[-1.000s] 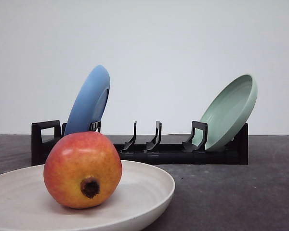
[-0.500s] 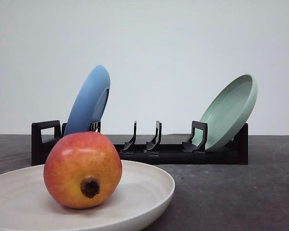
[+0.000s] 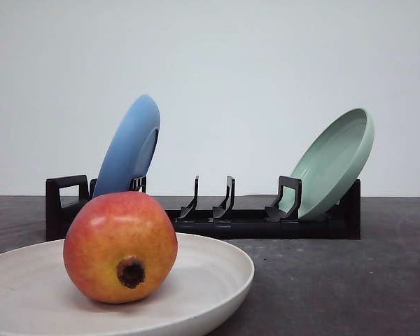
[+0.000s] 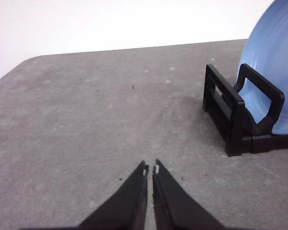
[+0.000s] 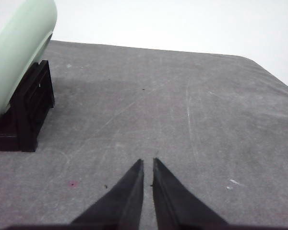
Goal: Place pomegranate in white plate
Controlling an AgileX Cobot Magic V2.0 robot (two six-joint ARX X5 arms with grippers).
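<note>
Pomegranate [image 3: 120, 247] sits nearest the front camera, resting inside the white plate [image 3: 217, 280], near the plate's middle, its dark calyx stub turned toward the camera. The fruit is red on top and fades to orange-yellow lower down. The plate lies flat on the grey table [image 3: 336, 287], and nothing grips the fruit.

Behind the plate stands a black rack [image 3: 238, 222], running across the table. At the rack's left end a blue plate [image 3: 129, 147] leans on edge, just behind the pomegranate. At the rack's right end a green plate [image 3: 334, 162] leans the same way, its hollow side facing the rack's middle. The slots between the two plates hold nothing.

Over by the rack's left end, the left gripper [image 4: 150, 168] hovers above bare table, its black fingers pressed almost together with only a thin slit between the tips, pinching nothing. Near the rack's right end, the right gripper [image 5: 148, 163] hangs over bare table the same way, fingers nearly touching and holding nothing.
</note>
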